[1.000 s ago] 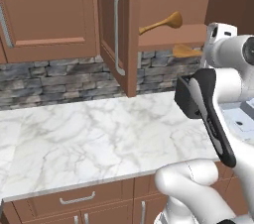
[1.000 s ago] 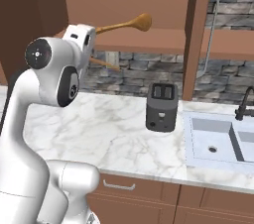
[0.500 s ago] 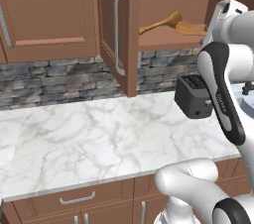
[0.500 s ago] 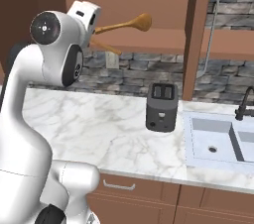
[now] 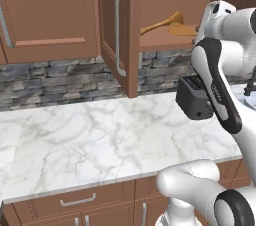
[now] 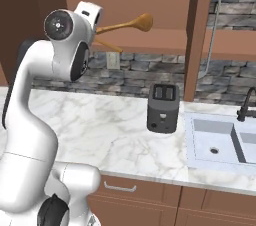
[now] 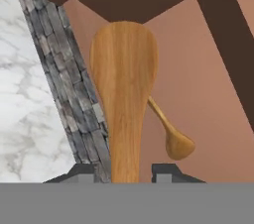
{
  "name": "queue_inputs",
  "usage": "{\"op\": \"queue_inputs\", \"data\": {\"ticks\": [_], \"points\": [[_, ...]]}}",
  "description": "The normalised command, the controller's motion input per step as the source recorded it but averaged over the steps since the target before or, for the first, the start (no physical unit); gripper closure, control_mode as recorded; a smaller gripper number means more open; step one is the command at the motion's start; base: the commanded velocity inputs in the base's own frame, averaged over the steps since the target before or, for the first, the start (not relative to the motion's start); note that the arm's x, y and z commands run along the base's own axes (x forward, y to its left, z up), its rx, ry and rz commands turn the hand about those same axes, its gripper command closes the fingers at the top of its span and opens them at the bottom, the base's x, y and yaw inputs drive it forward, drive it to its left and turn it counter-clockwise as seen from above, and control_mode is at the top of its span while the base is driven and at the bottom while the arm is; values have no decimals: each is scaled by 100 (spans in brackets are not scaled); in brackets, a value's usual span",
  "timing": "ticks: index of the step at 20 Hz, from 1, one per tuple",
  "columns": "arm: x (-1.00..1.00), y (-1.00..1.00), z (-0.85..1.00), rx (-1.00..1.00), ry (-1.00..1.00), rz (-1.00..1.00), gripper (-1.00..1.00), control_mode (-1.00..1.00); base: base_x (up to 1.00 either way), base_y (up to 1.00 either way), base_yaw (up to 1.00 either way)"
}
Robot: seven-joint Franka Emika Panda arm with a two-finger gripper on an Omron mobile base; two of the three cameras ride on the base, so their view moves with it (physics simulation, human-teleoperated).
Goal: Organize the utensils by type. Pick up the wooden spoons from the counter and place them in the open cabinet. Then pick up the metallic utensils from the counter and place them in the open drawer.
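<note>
Gripping the handle of the large wooden spoon (image 7: 124,89) between its two dark fingertips, the claw (image 7: 124,171) stood partly closed on it in the hand view, the spoon's broad bowl running straight up toward 12 o'clock from the tips. Just at 2 o'clock of the tips lay the small wooden spoon (image 7: 171,131), its thin handle passing behind the large one and its little bowl toward 4 o'clock. Only the small one lay inside the open cabinet (image 5: 165,45), on its inner shelf, the large one still held in front; whether the large spoon touched the shelf could not be told. In the left base view the large wooden spoon (image 5: 182,30) lay at 9 o'clock of the white hand, with the small one (image 5: 161,23) farther out the same way. Below, the marble surface (image 5: 100,140) carried a dark toaster (image 5: 194,98). Compared with a second before, the hand had risen from below the shelf to shelf level and carried the large spoon up with it.
</note>
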Motion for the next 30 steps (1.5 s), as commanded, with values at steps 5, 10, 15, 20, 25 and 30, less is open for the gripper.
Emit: {"op": "queue_inputs", "data": {"ticks": [5, 10, 15, 20, 25, 30], "points": [[56, 25, -31, -5, 2, 16, 100, -100, 0, 0, 0], [52, 2, 0, 0, 0, 13, 100, -100, 0, 0, 0], [52, 0, 0, 0, -1, 7, 100, -100, 0, 0, 0], [56, 0, 0, 0, 0, 1, 100, -100, 0, 0, 0], [64, 0, 10, 0, 0, 0, 100, -100, 0, 0, 0], [68, 0, 12, 0, -1, 0, 100, -100, 0, 0, 0]]}}
